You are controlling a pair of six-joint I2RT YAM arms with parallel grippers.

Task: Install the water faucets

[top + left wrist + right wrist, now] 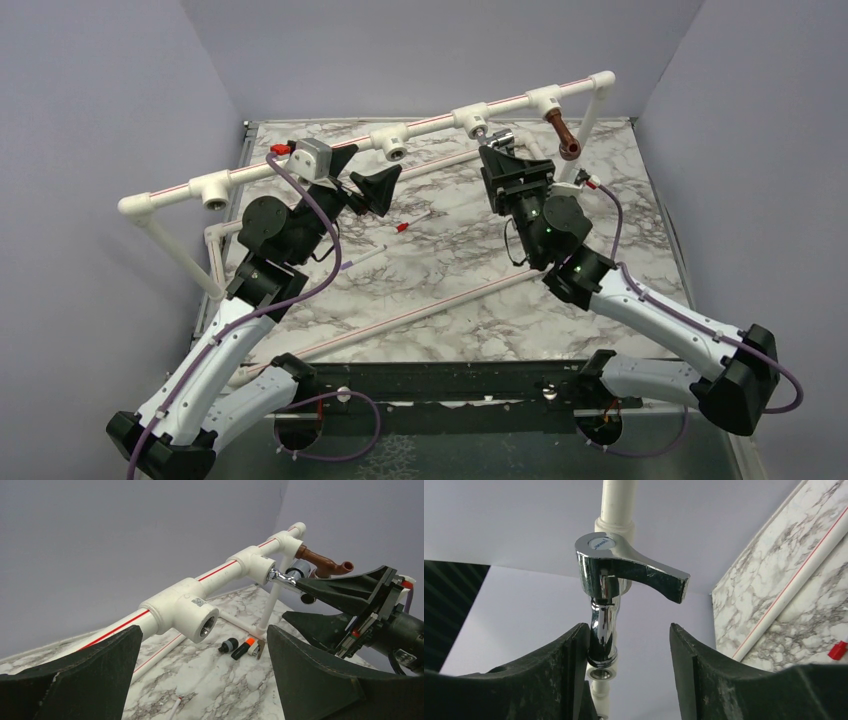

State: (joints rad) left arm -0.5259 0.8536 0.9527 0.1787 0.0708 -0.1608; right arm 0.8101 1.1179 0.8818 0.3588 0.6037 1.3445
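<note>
Wide marble tabletop (450,260) fills the middle of the overhead view, and across its far side a white pipe frame (435,128) with a red stripe climbs from the left edge to the upper right. Both arms reach up to that bar.

On the right of centre, the right pincer (629,630) is up against the bar. Its wrist view shows the jaws apart, clamping nothing. The chrome faucet (606,580) stands in the gap, spout close against the finger at lower left of that frame, with clear space to the other finger. The lever handle juts toward the right of the frame. In the left wrist view the faucet's end meets the mouth of a tee socket (255,562); how deep it sits I cannot tell.

The left pincer (205,635) is spread wide open and holds nothing. An empty tee socket (185,612) sits just past its fingertips.

At the upper right of the overhead frame, the reddish-brown faucet (562,135) hangs from the last tee, just beside the chrome one's socket.

Down on the tabletop near centre lies a thin stick with a red tip (405,227), well apart from both faucets.
</note>
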